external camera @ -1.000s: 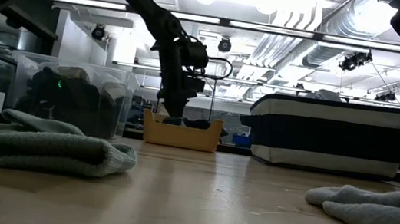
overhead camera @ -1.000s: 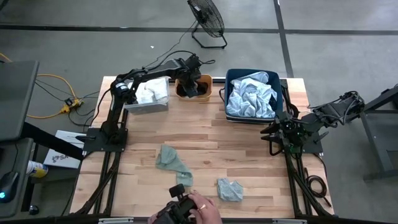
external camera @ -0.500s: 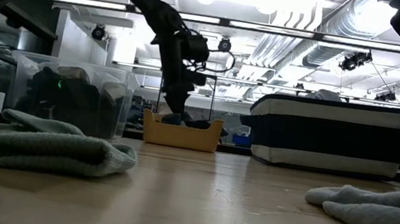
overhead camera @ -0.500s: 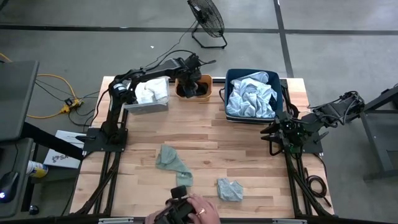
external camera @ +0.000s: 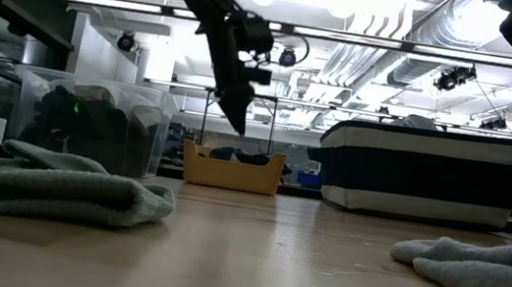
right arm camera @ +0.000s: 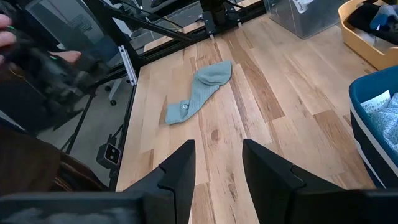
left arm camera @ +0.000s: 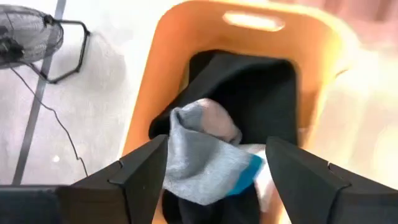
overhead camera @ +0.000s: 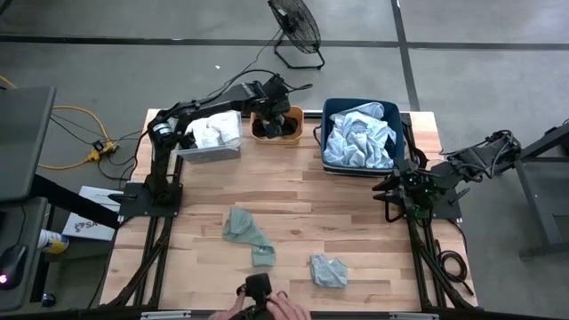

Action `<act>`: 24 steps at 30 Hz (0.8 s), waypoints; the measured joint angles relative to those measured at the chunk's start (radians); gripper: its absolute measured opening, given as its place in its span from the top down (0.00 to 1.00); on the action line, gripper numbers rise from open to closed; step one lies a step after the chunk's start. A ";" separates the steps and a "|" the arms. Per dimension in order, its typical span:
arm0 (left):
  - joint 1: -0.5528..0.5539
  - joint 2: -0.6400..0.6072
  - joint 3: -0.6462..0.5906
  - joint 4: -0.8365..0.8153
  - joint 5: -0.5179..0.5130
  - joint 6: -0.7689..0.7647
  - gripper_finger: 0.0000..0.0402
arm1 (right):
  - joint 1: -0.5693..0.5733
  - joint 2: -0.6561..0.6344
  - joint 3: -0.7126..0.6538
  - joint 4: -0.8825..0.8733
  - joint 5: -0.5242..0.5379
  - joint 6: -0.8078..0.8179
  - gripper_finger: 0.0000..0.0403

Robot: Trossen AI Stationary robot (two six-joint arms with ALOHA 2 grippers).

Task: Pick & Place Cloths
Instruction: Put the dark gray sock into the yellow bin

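Note:
My left gripper (left arm camera: 216, 146) hangs open above the orange bin (overhead camera: 307, 116), touching nothing. Below it in the bin a grey cloth with a blue tip (left arm camera: 202, 155) lies on black cloth (left arm camera: 255, 93). In the low view the gripper (external camera: 237, 121) is clear of the bin's rim (external camera: 232, 168). Two grey-green cloths (overhead camera: 247, 233) (overhead camera: 329, 271) lie flat on the wooden table. Pale blue cloth (overhead camera: 358, 138) fills the navy bin, and white cloth (overhead camera: 213, 133) lies in the clear bin. My right gripper (right arm camera: 217, 146) waits open at the table's right edge (overhead camera: 391, 191).
The clear bin (external camera: 90, 122), orange bin and navy bin (external camera: 421, 173) stand in a row along the far edge. A person's hand holding a dark object (overhead camera: 262, 293) shows at the near edge. Bare wood lies between the bins and the grey-green cloths.
My left gripper has risen out of the orange bin and now hangs above its rim. The person's hand at the near edge has drawn back toward that edge.

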 joint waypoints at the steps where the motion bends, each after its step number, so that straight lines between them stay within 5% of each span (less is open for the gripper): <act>1: -0.007 -0.013 0.000 -0.008 -0.001 -0.001 0.33 | 0.000 0.000 0.000 0.000 0.000 0.000 0.69; 15: -0.243 -0.163 0.000 -0.467 0.016 -0.121 0.33 | 0.000 0.000 0.000 0.000 0.000 0.000 0.69; 24: -0.385 -0.170 0.000 -0.658 0.177 -0.269 0.33 | 0.000 0.000 0.000 0.000 0.000 0.000 0.69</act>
